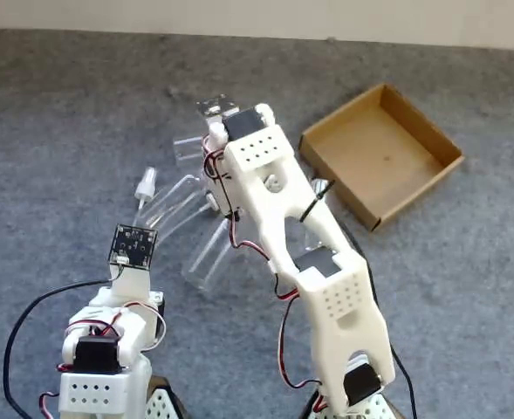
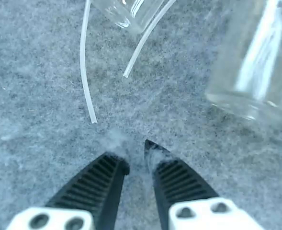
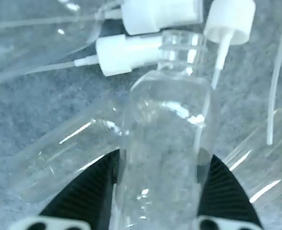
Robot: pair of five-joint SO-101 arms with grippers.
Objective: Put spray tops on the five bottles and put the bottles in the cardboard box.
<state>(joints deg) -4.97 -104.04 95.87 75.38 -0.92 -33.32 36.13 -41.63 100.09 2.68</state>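
My right gripper (image 3: 162, 158) is shut on a clear bottle (image 3: 169, 124), its black fingers (image 3: 90, 187) pressed to both sides. Just past the bottle's open neck lie white spray tops (image 3: 131, 48) with thin dip tubes. In the high view the right arm stretches over the heap of clear bottles (image 1: 174, 205), and its gripper (image 1: 217, 118) is at the far end. My left gripper (image 2: 136, 153) hangs shut and holds nothing over bare carpet, short of two dip tubes (image 2: 85, 67) and a lying bottle (image 2: 253, 62). The cardboard box (image 1: 344, 196) sits to the right of the heap.
Grey carpet covers the table. A loose spray top (image 1: 145, 185) lies left of the heap. The left arm's wrist (image 1: 133, 244) stands near the front left. A further bottle (image 1: 209, 253) lies by the right arm's forearm.
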